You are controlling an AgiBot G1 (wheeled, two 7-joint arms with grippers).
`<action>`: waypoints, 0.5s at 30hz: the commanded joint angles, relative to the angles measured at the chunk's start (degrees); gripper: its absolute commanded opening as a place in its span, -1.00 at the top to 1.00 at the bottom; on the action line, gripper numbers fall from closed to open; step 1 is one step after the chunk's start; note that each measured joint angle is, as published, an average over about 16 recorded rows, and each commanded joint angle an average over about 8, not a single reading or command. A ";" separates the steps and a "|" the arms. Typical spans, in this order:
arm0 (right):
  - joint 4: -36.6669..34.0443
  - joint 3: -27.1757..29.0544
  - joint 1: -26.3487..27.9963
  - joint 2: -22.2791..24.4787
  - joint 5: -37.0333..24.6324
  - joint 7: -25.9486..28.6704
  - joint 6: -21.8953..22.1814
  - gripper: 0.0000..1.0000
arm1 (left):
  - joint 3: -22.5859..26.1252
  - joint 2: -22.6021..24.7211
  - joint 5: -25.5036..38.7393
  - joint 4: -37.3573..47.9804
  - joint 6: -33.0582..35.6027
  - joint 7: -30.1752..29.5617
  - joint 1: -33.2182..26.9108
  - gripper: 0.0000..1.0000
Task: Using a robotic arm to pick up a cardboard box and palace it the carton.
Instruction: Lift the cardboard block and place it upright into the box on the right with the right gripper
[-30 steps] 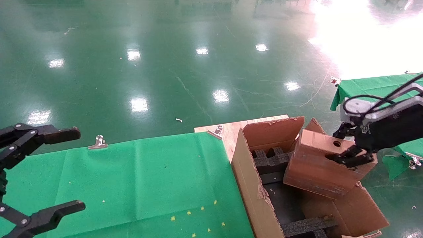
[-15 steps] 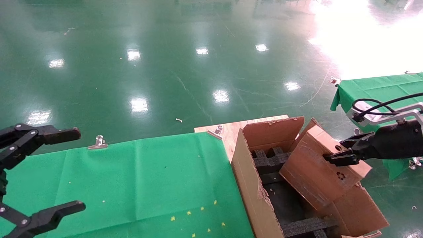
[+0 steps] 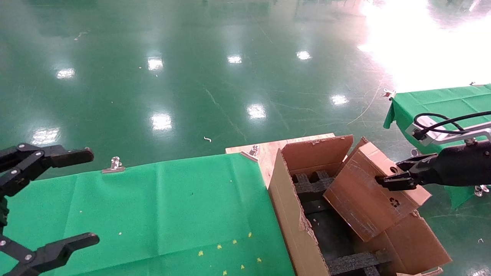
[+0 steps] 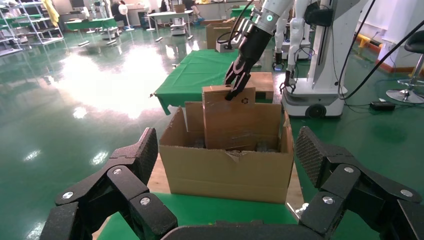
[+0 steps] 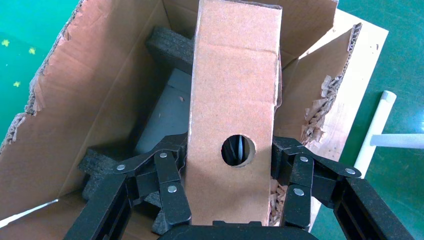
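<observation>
My right gripper (image 3: 395, 179), on the robotic arm (image 3: 460, 166) with its grey camera block, is shut on the cardboard box (image 3: 364, 195). It holds the box by the narrow holed end. The box is tilted, its lower end down inside the carton (image 3: 287, 207) among black foam dividers (image 3: 314, 188). In the right wrist view the fingers (image 5: 170, 185) press both broad faces of the box (image 5: 235, 100) beside a round hole, above the carton (image 5: 100, 100). My left gripper (image 3: 82, 199) is open and empty over the green table at the far left. It faces the carton (image 4: 230, 175) and the box (image 4: 235, 120).
A green cloth table (image 3: 153, 207) with metal clips (image 3: 115, 165) lies left of the carton, which stands on a wooden board (image 3: 264, 149). A second green table (image 3: 441, 99) is behind the right arm. A white robot base (image 4: 320, 75) stands beyond the carton.
The right gripper has turned and dropped to the right, swinging the box round and lowering its far end into the carton. The left gripper has not moved.
</observation>
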 commanded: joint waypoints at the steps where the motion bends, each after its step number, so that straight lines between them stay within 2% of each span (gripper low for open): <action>1: -0.51 0.06 0.04 -0.34 0.00 -0.44 -0.43 1.00 | 0.00 0.00 0.00 0.00 0.00 0.00 0.00 -1.00; 8: 1.05 -0.86 -1.09 -0.43 -1.45 2.14 2.40 1.00 | 0.01 0.00 0.00 0.01 0.00 0.01 0.00 -1.00; 15: 6.14 -2.47 -1.60 0.97 -6.30 9.70 8.54 1.00 | 0.01 0.00 -0.01 0.01 0.00 0.01 -0.01 -1.00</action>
